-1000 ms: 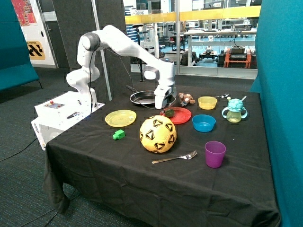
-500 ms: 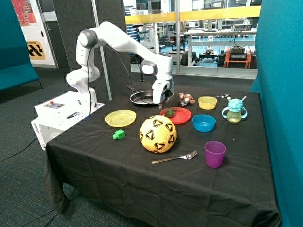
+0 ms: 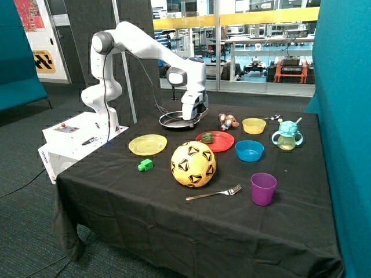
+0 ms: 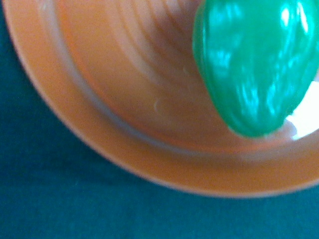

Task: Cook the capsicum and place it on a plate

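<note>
Capsicum [image 3: 207,138] lies on the red plate [image 3: 223,143], next to the ball [image 3: 193,164] on the counter [image 3: 174,191]. Claw [image 3: 189,120] hangs over the frying pan [image 3: 173,120], empty; cannot tell whether its fingers are spread.

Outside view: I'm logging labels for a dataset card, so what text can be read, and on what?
No text reads clearly.
Yellow-and-black background sign: a symbol, no legible words.
White box beside the table: edge label too small.
Round red plastic plate, small dark green capsicum, gripper over the dark frying pan: no print seen.
</note>
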Tool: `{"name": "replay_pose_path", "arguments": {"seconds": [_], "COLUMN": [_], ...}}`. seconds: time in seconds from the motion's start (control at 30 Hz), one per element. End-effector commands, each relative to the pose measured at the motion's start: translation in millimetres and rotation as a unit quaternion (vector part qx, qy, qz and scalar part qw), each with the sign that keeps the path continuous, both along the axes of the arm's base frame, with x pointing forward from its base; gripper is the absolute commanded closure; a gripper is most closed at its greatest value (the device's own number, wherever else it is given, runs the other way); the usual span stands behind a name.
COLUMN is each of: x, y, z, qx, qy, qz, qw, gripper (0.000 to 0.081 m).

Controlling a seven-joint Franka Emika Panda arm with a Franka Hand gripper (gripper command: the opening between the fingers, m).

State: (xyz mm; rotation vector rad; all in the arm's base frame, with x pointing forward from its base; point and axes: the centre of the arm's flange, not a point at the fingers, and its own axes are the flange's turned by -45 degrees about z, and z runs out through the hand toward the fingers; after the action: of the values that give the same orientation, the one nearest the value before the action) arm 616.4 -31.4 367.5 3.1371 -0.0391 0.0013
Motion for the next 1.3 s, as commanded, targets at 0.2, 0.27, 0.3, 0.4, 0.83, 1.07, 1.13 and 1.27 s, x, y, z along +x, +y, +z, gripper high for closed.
{"name": "replay_pose_path", "arguments": {"seconds": [0.2,0.27,0.3,0.4,0.83,1.07,1.13,1.27], "x": [-33,-37,-39,-47,-69,-72,-72,-74], "y": [13,15,16,20,31,32,31,26], "z": [28.5,29.8,30.2,30.4,30.0,29.7,29.8,30.5], "qx": [0.00212,0.00212,0.00212,0.00211,0.00210,0.00210,0.00210,0.00210], "qy": [0.0004,0.0004,0.0004,0.0005,0.0005,0.0005,0.0005,0.0005], "qz": [0.020,0.022,0.023,0.033,0.046,0.052,0.051,0.051], "qw": [0.9998,0.9998,0.9997,0.9995,0.9989,0.9987,0.9987,0.9987], "gripper": [0.0026,0.0029,0.0030,0.0032,0.0035,0.0031,0.0033,0.0035]}}
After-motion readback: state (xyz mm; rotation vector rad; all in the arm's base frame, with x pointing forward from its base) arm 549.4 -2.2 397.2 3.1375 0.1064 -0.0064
